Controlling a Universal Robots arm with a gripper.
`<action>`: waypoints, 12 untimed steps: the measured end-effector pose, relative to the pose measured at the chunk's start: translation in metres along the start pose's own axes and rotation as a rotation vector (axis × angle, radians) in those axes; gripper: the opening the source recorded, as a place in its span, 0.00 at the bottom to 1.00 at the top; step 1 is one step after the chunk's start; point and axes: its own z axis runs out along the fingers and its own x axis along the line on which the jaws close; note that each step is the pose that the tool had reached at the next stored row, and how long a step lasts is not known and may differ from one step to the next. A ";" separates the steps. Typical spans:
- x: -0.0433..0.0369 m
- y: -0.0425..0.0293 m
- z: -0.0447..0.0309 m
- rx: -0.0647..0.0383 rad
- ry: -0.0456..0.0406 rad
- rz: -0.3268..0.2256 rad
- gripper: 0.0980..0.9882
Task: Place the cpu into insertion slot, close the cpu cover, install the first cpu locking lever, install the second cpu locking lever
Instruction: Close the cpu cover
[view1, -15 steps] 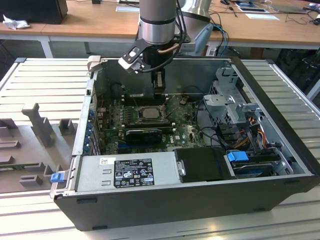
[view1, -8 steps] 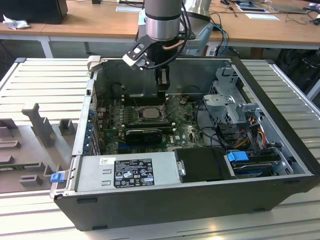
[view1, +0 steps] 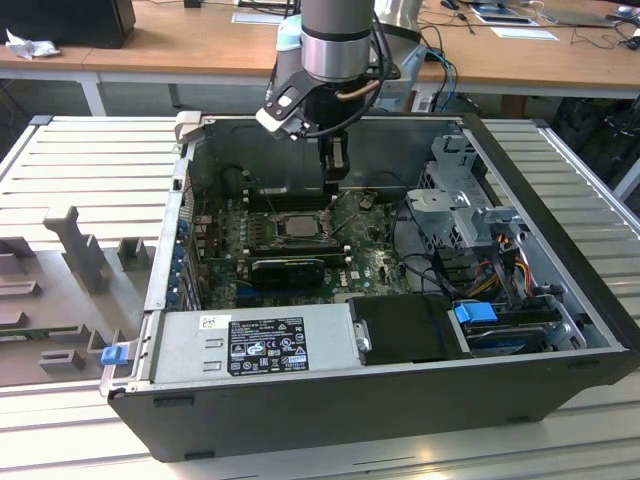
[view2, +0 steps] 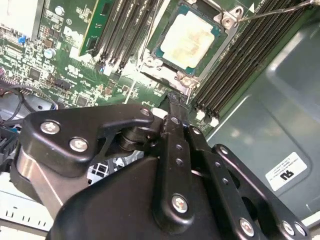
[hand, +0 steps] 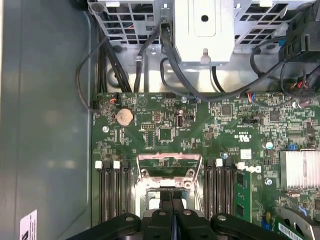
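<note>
The cpu (view2: 190, 39) lies face up in the insertion slot (view2: 226, 21), its pale metal face uncovered in the second wrist view, and a thin wire lever (view2: 272, 12) stands free past one corner. In the first wrist view the cpu cover (hand: 169, 161) shows as a metal frame with a window at the slot's edge, apparently lifted rather than lying over the cpu. The gripper (hand: 171, 200) hangs just above that same edge with its fingers pressed together and nothing between them. Long black memory slots (hand: 112, 190) flank the socket on both sides of the green motherboard (hand: 200, 130). In the exterior view the arm reaches down into the open computer case (view1: 560, 200), with the power supply (view1: 255, 345) along its near wall.
</note>
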 end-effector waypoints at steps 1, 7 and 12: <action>0.0000 0.0008 0.0001 0.000 0.0000 0.000 0.01; 0.0000 0.0047 0.0003 0.000 0.0000 0.000 0.01; 0.0001 0.0081 0.0005 0.000 0.0000 0.000 0.01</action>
